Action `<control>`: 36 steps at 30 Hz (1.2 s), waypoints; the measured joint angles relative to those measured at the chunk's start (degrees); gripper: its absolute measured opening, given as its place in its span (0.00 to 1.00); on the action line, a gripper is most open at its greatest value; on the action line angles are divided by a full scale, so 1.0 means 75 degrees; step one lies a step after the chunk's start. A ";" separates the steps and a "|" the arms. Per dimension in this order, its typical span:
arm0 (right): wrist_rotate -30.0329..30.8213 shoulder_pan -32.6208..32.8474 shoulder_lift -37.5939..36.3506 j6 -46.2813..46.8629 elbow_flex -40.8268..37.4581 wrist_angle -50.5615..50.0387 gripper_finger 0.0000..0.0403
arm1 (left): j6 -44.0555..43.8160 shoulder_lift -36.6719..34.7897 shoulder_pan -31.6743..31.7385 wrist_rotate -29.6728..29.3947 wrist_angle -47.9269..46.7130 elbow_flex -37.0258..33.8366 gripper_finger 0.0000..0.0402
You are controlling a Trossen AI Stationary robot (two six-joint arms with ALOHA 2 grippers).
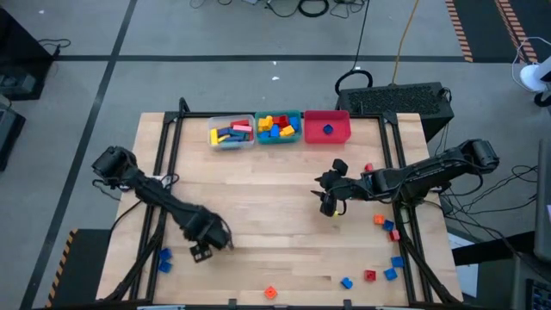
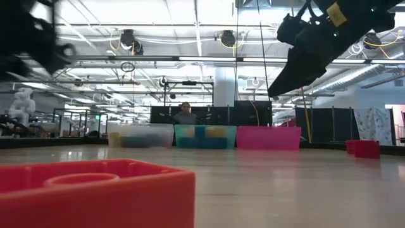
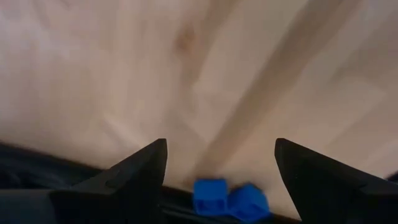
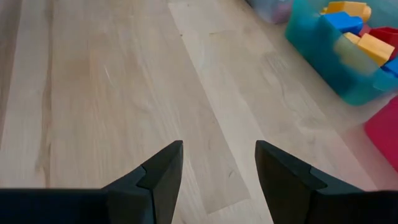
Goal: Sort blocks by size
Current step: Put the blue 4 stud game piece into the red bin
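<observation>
Loose blocks lie on the wooden table: two blue ones [image 1: 164, 258] by the left edge, also seen as two blue cubes [image 3: 229, 199] in the left wrist view, and several red, orange and blue ones [image 1: 389, 250] at the near right. My left gripper [image 1: 205, 250] hangs open, pointing down, just right of the blue pair, and its fingers [image 3: 221, 146] hold nothing. My right gripper [image 1: 329, 205] hovers open over bare wood right of centre, and nothing is between its fingers [image 4: 219, 146].
Three bins stand along the far edge: a clear bin [image 1: 231, 131] with long bars, a teal bin [image 1: 278, 127] with medium bricks, and a red bin [image 1: 327, 127] holding one blue cube. An orange block [image 1: 270, 293] lies at the near edge. A red brick [image 2: 95, 193] fills the low view's foreground.
</observation>
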 joint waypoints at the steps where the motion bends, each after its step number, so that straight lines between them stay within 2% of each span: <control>1: 0.0002 0.0014 0.0000 0.0000 0.0000 0.0017 0.46 | -0.0315 0.0000 -0.0142 0.0126 0.0009 0.0000 0.74; 4: -0.0012 0.0022 0.0000 -0.0003 0.0000 0.0142 0.46 | -0.1014 0.0000 -0.0542 0.0491 0.0060 0.0000 0.74; 7: -0.0015 0.0022 0.0000 -0.0113 0.0000 0.0351 0.46 | -0.1323 0.0018 -0.0876 0.0506 0.0132 0.0000 0.74; 12: -0.0030 0.0043 -0.0003 -0.0157 0.0000 0.0364 0.46 | -0.2110 0.0177 -0.1198 0.0637 0.0077 -0.0037 0.74; 15: -0.0030 0.0104 -0.0001 -0.0169 0.0000 0.0381 0.46 | -0.2345 0.0310 -0.1319 0.0994 0.0107 -0.0324 0.74; 21: -0.0044 0.0118 -0.0003 -0.0137 0.0000 0.0381 0.46 | -0.2377 0.0396 -0.1581 0.1917 0.0329 -0.1166 0.74; 25: -0.0041 0.0118 -0.0003 -0.0105 0.0000 0.0381 0.46 | -0.2244 0.0396 -0.1708 0.2054 0.0535 -0.1414 0.74; 31: -0.0039 0.0118 -0.0003 -0.0090 0.0000 0.0381 0.46 | -0.2236 0.0396 -0.1855 0.2285 0.1858 -0.1796 0.74; 36: -0.0038 0.0118 -0.0003 -0.0090 0.0000 0.0382 0.46 | -0.2436 0.0396 -0.1886 0.2288 0.1902 -0.1995 0.74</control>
